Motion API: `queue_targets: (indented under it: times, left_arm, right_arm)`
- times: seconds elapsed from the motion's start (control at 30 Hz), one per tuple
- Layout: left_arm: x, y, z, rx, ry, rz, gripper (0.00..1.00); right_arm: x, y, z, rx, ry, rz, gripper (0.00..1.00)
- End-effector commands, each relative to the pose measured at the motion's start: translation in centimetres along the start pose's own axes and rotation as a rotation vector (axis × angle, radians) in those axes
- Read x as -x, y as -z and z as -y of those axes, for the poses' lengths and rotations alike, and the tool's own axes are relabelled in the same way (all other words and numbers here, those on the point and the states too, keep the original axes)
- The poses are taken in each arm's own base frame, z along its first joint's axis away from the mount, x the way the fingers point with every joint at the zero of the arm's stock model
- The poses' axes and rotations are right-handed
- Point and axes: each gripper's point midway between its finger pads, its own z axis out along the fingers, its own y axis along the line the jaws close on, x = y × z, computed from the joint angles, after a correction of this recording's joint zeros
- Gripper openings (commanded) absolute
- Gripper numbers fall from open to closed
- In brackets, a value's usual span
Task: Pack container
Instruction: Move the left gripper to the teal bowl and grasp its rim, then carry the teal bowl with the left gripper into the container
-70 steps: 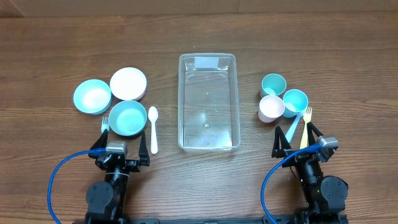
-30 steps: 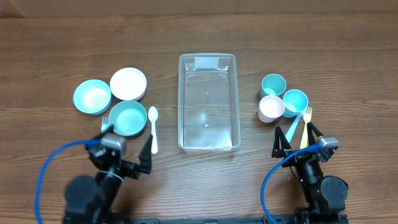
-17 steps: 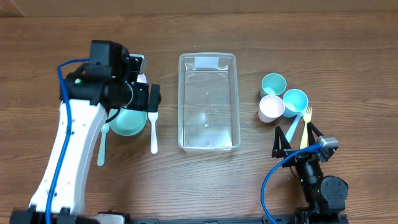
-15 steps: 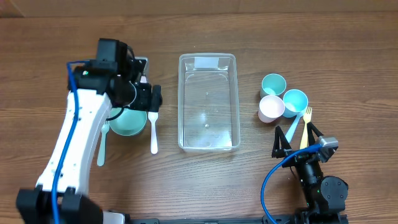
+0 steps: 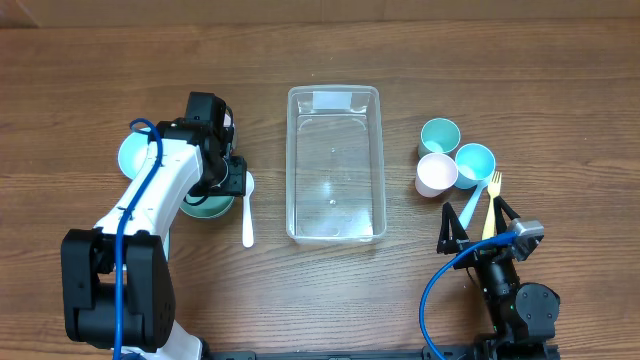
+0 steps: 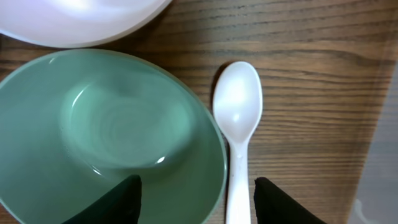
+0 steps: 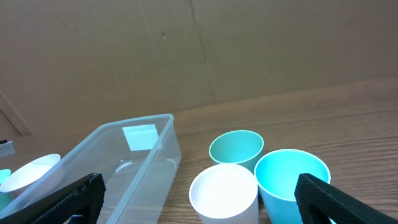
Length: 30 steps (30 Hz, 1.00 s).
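Note:
The container (image 5: 335,165), a clear rectangular tub, stands empty at the table's middle; its far end also shows in the right wrist view (image 7: 124,158). My left gripper (image 5: 228,188) hangs low over the right rim of a teal bowl (image 6: 112,130). Its jaws are apart. One finger (image 6: 118,202) is over the bowl's inside, the other (image 6: 280,202) over bare wood. The bowl's rim and the handle of a white spoon (image 6: 236,124) lie between them, and nothing is gripped. My right gripper (image 5: 478,225) rests open at the front right, pointing at the cups.
A white bowl (image 6: 81,18) lies just beyond the teal one, and a light blue bowl (image 5: 128,152) peeks out left of the arm. Three cups, teal (image 7: 236,146), white (image 7: 224,190) and cyan (image 7: 292,174), stand right of the container. A blue spoon (image 5: 470,205) and a yellow fork (image 5: 491,200) lie beside them.
My left arm rose from its rest, swung out over the bowls and came down at the teal bowl's right rim, its jaws narrowing. The right arm has not moved.

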Motion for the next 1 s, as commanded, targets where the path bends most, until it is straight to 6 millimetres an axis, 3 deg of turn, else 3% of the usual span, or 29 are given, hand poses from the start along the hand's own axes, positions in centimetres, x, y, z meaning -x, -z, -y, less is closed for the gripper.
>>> queue_targets:
  times: [0.0,0.23,0.5,0.57,0.67,0.83,0.97]
  left_arm:
    - [0.1,-0.5,-0.6,0.034,0.011,0.020,0.45]
    - [0.3,-1.6,1.4,0.071,-0.094,0.068,0.50]
    - [0.8,-1.4,0.2,0.184,-0.111,0.094,0.41]
    - [0.8,-1.5,0.5,0.171,-0.110,0.095,0.32]
    - [0.9,-1.5,0.8,0.153,-0.107,0.100,0.26]
    - [1.0,-1.5,0.8,0.153,-0.108,0.101,0.26]
    - [0.4,-3.6,0.6,0.163,-0.112,0.046,0.24]
  right_arm:
    - [-0.2,0.0,0.1,-0.004,0.003,0.003,1.00]
    - [-0.2,0.0,0.1,-0.004,0.003,0.003,1.00]
    - [-0.2,0.0,0.1,-0.004,0.003,0.003,1.00]
    - [-0.2,0.0,0.1,-0.004,0.003,0.003,1.00]
    - [-0.2,0.0,0.1,-0.004,0.003,0.003,1.00]
    - [-0.2,0.0,0.1,-0.004,0.003,0.003,1.00]
    - [-0.2,0.0,0.1,-0.004,0.003,0.003,1.00]
